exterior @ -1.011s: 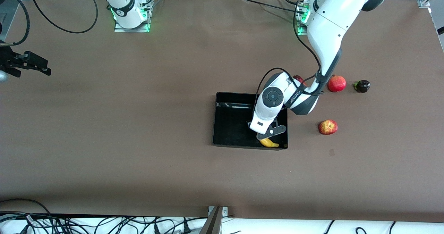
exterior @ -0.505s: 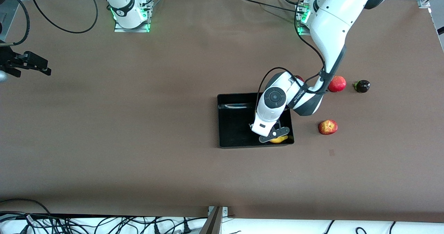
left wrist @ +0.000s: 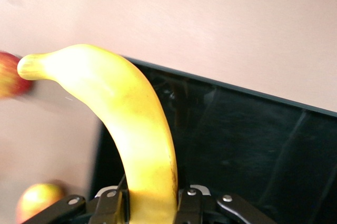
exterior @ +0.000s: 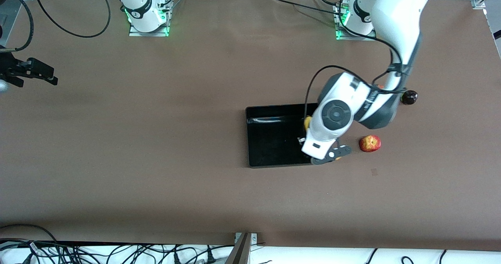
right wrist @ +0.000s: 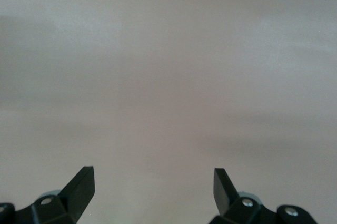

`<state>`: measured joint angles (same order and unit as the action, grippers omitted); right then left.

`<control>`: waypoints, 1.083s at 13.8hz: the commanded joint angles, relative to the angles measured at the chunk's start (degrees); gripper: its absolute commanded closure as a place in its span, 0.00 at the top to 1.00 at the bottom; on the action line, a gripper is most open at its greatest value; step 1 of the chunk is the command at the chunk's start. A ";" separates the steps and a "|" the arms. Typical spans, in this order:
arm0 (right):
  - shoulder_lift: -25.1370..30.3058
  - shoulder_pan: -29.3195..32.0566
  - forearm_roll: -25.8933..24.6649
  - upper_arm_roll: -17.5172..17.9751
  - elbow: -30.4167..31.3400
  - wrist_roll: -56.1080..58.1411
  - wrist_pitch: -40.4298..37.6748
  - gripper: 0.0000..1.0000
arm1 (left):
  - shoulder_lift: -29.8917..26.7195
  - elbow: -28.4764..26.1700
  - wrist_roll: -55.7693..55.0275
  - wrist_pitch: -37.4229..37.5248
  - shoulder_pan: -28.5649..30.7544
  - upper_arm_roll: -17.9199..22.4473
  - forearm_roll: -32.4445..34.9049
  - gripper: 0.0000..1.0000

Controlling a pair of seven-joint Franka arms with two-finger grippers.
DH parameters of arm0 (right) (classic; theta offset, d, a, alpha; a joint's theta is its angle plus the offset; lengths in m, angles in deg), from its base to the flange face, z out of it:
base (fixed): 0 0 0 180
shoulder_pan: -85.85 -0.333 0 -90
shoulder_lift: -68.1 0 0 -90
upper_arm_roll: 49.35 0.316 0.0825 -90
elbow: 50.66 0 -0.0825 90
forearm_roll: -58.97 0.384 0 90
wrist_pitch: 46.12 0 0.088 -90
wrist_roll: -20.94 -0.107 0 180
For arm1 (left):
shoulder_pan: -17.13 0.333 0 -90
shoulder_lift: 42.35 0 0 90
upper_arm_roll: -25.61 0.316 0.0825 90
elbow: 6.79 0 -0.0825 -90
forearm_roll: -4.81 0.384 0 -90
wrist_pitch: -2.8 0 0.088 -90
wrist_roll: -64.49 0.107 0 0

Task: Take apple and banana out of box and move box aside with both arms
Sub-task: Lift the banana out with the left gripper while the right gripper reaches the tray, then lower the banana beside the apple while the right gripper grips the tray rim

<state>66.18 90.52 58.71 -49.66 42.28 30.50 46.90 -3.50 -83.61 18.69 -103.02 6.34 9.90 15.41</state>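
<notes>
The brown matte table (exterior: pixel 156 138) carries the glossy black box (exterior: pixel 274 138), a low-walled rectangular tray partly covered by the left arm. The left gripper (exterior: pixel 330 156) hangs over the box's corner toward the apple, jaws clamped on the smooth curved yellow banana (left wrist: pixel 134 129), whose length projects out from between them. The small round red-yellow apple (exterior: pixel 370 143) lies on the table beside the box. The right gripper (right wrist: pixel 152 184) waits over bare table, jaws wide apart and empty.
</notes>
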 commanded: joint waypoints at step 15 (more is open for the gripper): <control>-20.90 -31.45 11.60 0.13 -3.54 -28.15 22.61 1.00 | -0.97 -20.21 48.26 -18.28 33.81 -6.53 11.54 0.00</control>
<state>50.33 64.47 69.61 -48.82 42.33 10.31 65.20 -1.00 -98.25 66.09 -118.11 38.27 4.15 25.44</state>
